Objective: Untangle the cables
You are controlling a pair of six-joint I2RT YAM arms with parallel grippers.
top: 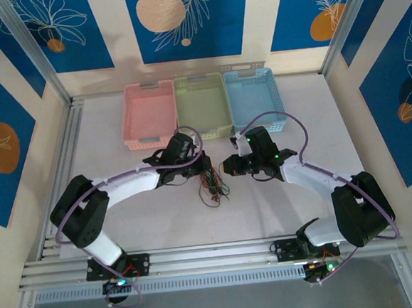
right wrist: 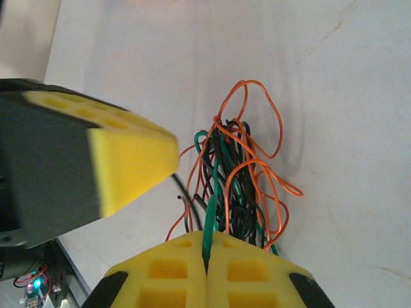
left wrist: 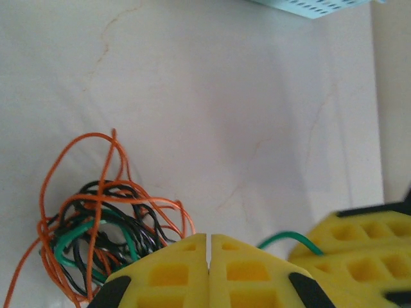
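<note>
Cables (right wrist: 231, 173) form one tangle; left tool (left wrist: 210, 247), right tool (right wrist: 207, 250) both closed.

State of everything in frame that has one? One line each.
Left gripper: shut, beside the tangle; hold on a cable unclear.
Right gripper: shut on green cable.
Cables: tangled in one bunch between the grippers.
Pink basket: empty.
Green basket: empty.
Blue basket: empty.
</note>
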